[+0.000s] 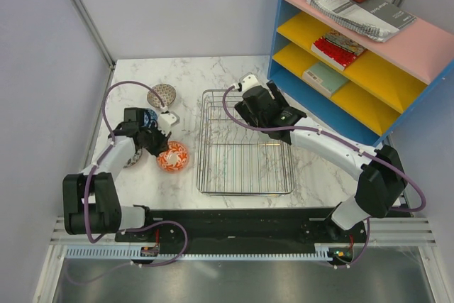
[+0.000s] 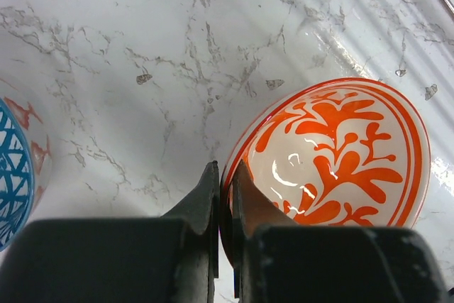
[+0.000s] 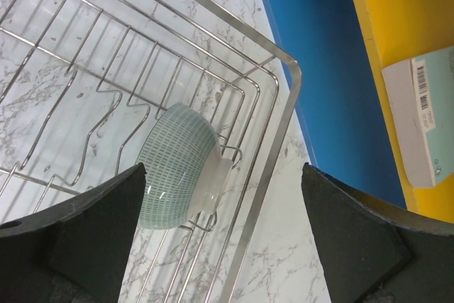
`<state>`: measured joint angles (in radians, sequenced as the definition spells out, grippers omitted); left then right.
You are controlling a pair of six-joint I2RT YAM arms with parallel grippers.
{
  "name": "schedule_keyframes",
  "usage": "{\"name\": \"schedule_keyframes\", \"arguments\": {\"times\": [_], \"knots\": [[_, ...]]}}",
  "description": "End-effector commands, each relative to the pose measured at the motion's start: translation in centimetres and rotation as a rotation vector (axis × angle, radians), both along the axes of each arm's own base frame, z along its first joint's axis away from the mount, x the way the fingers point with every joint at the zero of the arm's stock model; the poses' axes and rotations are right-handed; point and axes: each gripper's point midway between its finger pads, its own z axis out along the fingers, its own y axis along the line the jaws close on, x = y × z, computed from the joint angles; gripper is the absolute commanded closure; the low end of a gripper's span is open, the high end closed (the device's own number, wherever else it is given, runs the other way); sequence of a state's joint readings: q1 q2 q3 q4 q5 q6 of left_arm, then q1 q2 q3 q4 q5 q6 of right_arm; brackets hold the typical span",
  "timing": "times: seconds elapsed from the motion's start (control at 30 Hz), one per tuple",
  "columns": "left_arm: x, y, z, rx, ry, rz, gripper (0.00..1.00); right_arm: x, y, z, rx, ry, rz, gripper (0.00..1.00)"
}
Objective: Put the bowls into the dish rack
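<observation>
My left gripper [image 2: 225, 172] is shut on the left rim of the red-orange bowl with white pattern [image 2: 340, 154], one finger inside and one outside. In the top view this bowl [image 1: 174, 157] sits on the table left of the dish rack [image 1: 245, 193], with my left gripper [image 1: 160, 145] at its left edge. A pale teal-green bowl [image 3: 177, 164] stands on edge against the tines in the far right corner of the rack [image 3: 284, 140]. My right gripper [image 3: 223, 175] is open above it, apart from it; in the top view the right gripper [image 1: 255, 108] hides that bowl.
A grey speckled bowl [image 1: 162, 95] lies at the back left. A blue lattice bowl [image 1: 147, 117] sits partly under my left arm and shows in the left wrist view [image 2: 14, 175]. The blue shelf unit [image 1: 355, 54] stands right of the rack.
</observation>
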<state>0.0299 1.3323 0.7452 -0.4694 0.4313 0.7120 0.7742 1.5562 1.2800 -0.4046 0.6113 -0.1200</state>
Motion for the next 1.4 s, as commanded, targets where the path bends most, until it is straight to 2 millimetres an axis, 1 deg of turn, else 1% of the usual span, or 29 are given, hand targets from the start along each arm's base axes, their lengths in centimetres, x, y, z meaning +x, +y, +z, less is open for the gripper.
{"name": "schedule_keyframes", "arguments": {"times": [0.0,0.03,0.07,0.13,0.23,0.27,0.3,0.33,0.37,0.4,0.43,0.47,0.5,0.53,0.57,0.6,0.63,0.67,0.7,0.73,0.77,0.8,0.9,0.93,1.0,1.07,1.2,1.23,1.37], "knots": [[1.2,1.6,1.4,-0.001,-0.058,0.05,0.98,-0.1,1.0,2.1,0.103,0.012,0.047,0.02],[1.4,1.2,2.2,-0.06,-0.07,0.053,0.98,-0.2,1.2,2.2,0.122,0.028,0.059,0.02],[1.8,0.9,3.2,-0.1,-0.08,0.064,0.98,-0.7,2.2,2.2,0.178,0.058,0.1,0.02],[1.9,-0.4,4.8,-0.189,-0.095,0.034,0.98,-0.8,2.5,2.3,0.228,0.092,0.125,0.02],[2.2,-2.4,8.2,-0.314,-0.123,-0.006,0.98,-1.5,3.5,2.6,0.323,0.145,0.189,0.02],[2.7,-2.9,10.1,-0.343,-0.153,-0.023,0.98,-1.8,3.7,3.2,0.351,0.148,0.211,0.02],[2.5,-3.8,11.6,-0.399,-0.167,-0.054,0.98,-2.5,4.5,3.3,0.396,0.184,0.27,0.02],[2.6,-4.4,12.9,-0.441,-0.17,-0.058,0.98,-2.9,4.9,3.6,0.419,0.197,0.303,0.02],[3.1,-4.8,15.1,-0.47,-0.205,-0.08,0.98,-3.6,5.4,4.4,0.473,0.215,0.334,0.02],[2.9,-5.7,16.8,-0.525,-0.216,-0.12,0.98,-3.9,5.6,4.8,0.502,0.226,0.355,0.02],[2.8,-6.3,18.2,-0.567,-0.213,-0.127,0.98,-4.9,6.5,5.5,0.545,0.253,0.421,0.02],[3.1,-6.8,20.6,-0.592,-0.251,-0.158,0.98,-5.2,6.7,6.2,0.564,0.255,0.447,0.02],[3.2,-7.4,22.3,-0.629,-0.281,-0.2,0.98,-5.4,6.8,6.7,0.578,0.256,0.463,0.02],[3.1,-8.2,23.5,-0.667,-0.273,-0.206,0.98,-5.9,7.4,7.6,0.608,0.26,0.512,0.02],[3.2,-8.7,25.0,-0.682,-0.3,-0.223,0.98,-6.2,7.5,8.5,0.626,0.248,0.532,0.02],[3.4,-9.2,25.9,-0.689,-0.322,-0.236,0.98,-6.1,7.5,9.2,0.644,0.245,0.544,0.02],[3.3,-10.5,27.1,-0.71,-0.343,-0.263,0.98,-6.3,7.9,10.7,0.668,0.228,0.572,0.02],[3.5,-10.9,27.8,-0.716,-0.364,-0.275,0.98,-6.8,8.3,11.5,0.698,0.239,0.608,0.02],[3.2,-12.1,28.1,-0.725,-0.362,-0.305,0.98,-6.8,8.4,12.8,0.723,0.228,0.629,0.02],[2.8,-13.6,28.7,-0.739,-0.359,-0.339,0.98,-7.0,8.6,13.3,0.752,0.244,0.64,0.02],[2.8,-14.3,28.6,-0.748,-0.348,-0.347,0.98,-7.7,9.0,13.8,0.78,0.274,0.688,0.02],[2.3,-15.5,28.5,-0.759,-0.332,-0.373,0.98,-7.5,9.0,14.2,0.802,0.275,0.697,0.02],[1.7,-16.9,27.9,-0.771,-0.334,-0.378,0.98,-8.1,9.3,14.5,0.89,0.335,0.734,0.02],[1.1,-17.5,27.5,-0.776,-0.322,-0.386,0.98,-8.1,9.3,14.6,0.908,0.343,0.736,0.02],[0.8,-17.8,28.0,-0.773,-0.355,-0.383,0.98,-8.3,9.2,14.7,0.963,0.38,0.749,0.02],[0.7,-18.0,28.2,-0.784,-0.348,-0.378,0.98,-8.5,9.2,14.7,1.004,0.412,0.766,0.02],[1.3,-18.0,27.7,-0.776,-0.342,-0.355,0.98,-8.9,9.2,15.1,1.128,0.497,0.791,0.02],[1.6,-18.0,27.2,-0.772,-0.336,-0.345,0.98,-9.3,9.3,15.2,1.145,0.518,0.812,0.02],[2.1,-18.1,26.8,-0.763,-0.337,-0.329,0.98,-9.9,9.7,14.3,1.221,0.592,0.809,0.02]]}}
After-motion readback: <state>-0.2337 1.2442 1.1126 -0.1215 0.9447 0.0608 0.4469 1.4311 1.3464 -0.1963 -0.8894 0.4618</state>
